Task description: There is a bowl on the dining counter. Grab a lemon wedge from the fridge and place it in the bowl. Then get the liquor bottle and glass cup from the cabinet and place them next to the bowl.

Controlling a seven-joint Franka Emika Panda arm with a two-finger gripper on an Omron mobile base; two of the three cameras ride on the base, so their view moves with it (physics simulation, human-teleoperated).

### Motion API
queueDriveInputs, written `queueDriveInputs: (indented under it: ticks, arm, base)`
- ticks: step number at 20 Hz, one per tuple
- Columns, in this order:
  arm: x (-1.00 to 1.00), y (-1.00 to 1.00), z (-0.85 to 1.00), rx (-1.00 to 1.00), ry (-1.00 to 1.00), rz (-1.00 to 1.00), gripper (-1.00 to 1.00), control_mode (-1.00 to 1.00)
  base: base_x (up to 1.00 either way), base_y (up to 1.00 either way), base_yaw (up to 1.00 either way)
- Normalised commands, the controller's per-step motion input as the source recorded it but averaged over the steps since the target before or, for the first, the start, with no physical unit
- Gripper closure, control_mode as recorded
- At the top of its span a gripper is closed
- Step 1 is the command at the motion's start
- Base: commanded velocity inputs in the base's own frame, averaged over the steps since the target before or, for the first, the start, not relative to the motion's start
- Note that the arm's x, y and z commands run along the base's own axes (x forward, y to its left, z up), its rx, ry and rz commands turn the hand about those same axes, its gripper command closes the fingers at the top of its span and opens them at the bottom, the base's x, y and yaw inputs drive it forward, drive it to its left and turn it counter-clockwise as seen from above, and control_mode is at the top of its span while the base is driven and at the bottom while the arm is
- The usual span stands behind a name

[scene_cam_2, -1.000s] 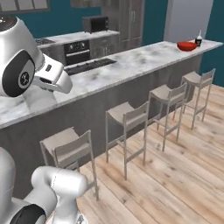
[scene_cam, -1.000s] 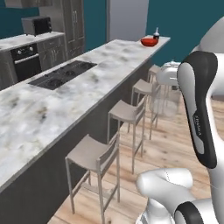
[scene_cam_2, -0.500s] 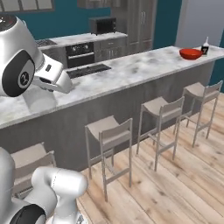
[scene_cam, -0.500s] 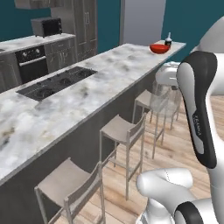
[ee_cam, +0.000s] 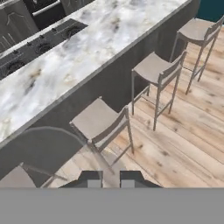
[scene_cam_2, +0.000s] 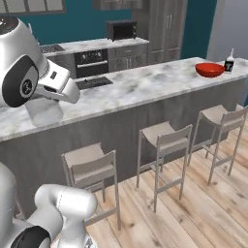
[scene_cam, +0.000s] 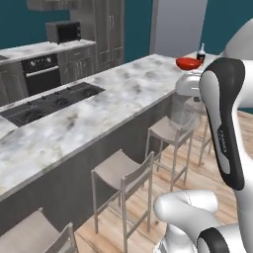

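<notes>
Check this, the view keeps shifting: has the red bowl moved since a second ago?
No. The bowl sits beside the bottle at the counter's far end as before; the camera moved, not it.

walls: teal wall (scene_cam_2: 77,26) | floor: pale wood planks (scene_cam_2: 193,213) | seating: pale stools (scene_cam_2: 164,138) in a row on the floor | back: marble worktop (scene_cam: 39,48) carrying a black microwave (scene_cam: 63,31), built-in oven (scene_cam: 43,71) below, grey wood-grain cupboards (scene_cam: 111,29) beside it | cooktop (scene_cam: 52,101): black, set flush
</notes>
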Motion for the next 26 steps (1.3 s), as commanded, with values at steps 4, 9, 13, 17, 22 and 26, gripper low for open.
queueDriveInputs:
  ticks: [4, 9, 13, 17, 22, 26]
  arm:
    - [0.00, 0.00, 0.00, 0.00, 0.00, 0.00, 1.00, 1.00]
    - [0.00, 0.00, 0.00, 0.00, 0.00, 0.00, 1.00, 1.00]
    - [0.00, 0.00, 0.00, 0.00, 0.00, 0.00, 1.00, 1.00]
    - [0.00, 0.00, 0.00, 0.00, 0.00, 0.00, 1.00, 1.00]
    - [0.00, 0.00, 0.00, 0.00, 0.00, 0.00, 1.00, 1.00]
    - [0.00, 0.00, 0.00, 0.00, 0.00, 0.00, 1.00, 1.00]
  base:
    - [0.60, -1.00, 0.29]
    - [0.59, -1.00, 0.29]
    - [0.56, -1.00, 0.28]
    - [0.58, -1.00, 0.29]
    - [0.60, -1.00, 0.29]
    - [0.59, -1.00, 0.31]
